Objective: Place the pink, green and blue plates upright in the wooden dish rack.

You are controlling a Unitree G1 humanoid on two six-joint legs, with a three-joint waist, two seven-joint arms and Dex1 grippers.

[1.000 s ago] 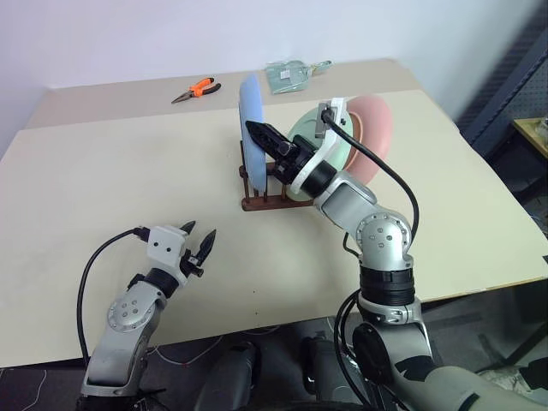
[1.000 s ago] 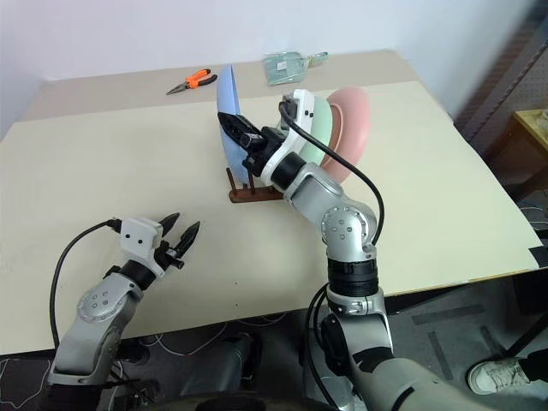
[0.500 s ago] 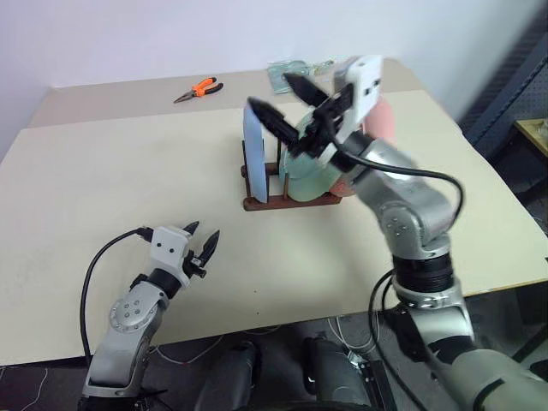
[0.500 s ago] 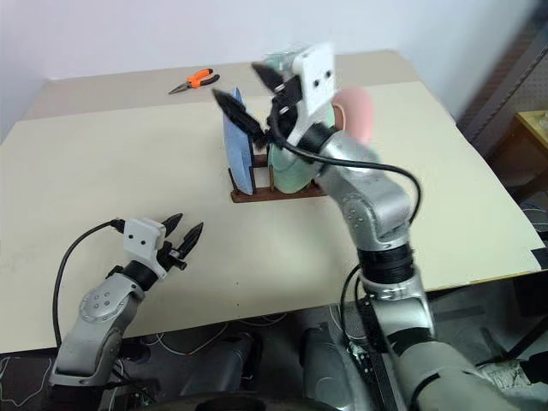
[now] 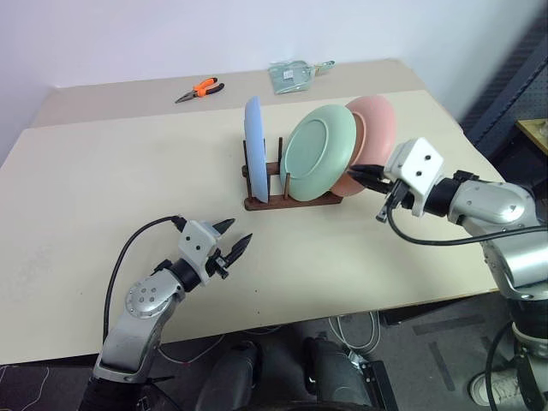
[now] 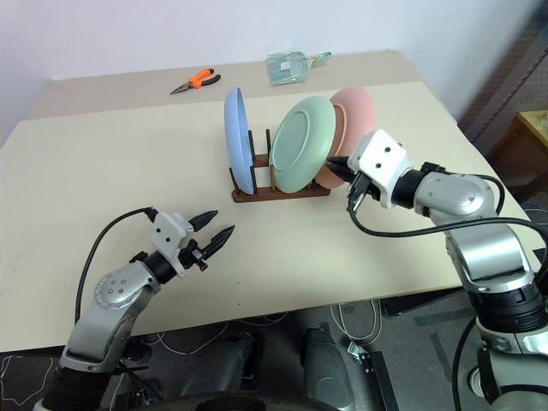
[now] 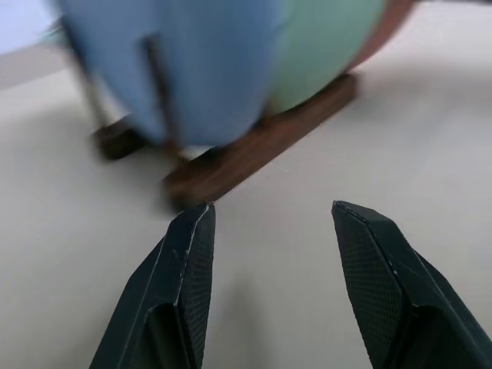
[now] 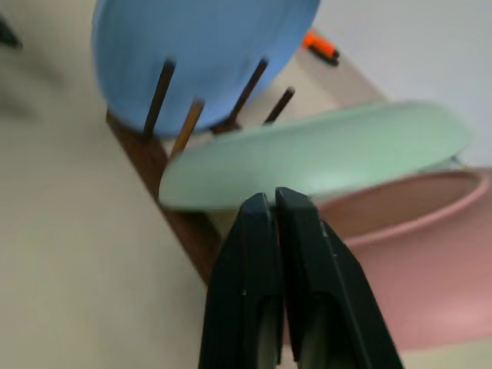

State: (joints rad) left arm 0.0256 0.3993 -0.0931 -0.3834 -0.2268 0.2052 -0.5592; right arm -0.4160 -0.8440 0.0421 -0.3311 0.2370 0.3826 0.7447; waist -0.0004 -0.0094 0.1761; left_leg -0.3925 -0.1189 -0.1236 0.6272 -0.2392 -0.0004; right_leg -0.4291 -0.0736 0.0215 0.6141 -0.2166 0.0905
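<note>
A: So where does everything sit, biggest first?

B: On the table (image 5: 103,171), the rack (image 5: 291,200) stands mid-surface, its long axis running across the view. All three plates stand on edge in it: blue plate (image 5: 253,145) at the robot's left end, nearly vertical, green plate (image 5: 318,152) in the middle, pink plate (image 5: 374,128) at the right end. Green and pink both lean back toward the right, green overlapping pink; whether they touch cannot be told.

A: And the arms?

B: The right gripper (image 5: 366,175) is just off the rack's right end, fingers pressed together and holding nothing, its tips pointing left at the lower edges of the pink and green plates. The left gripper (image 5: 233,242) hangs in front of the rack's left end, well apart from it, jaws parted and empty, aimed at the base bar below the blue plate.

A: Which one matters for what follows?

B: The right is nearer. The leaning plates lie directly to its left along the rack's length, so any nudge to straighten them would likely come from that side. The placing itself looks done.

A: Anything else?

B: Pliers (image 5: 198,88) and a clear dustpan (image 5: 291,74) at the far edge.
</note>
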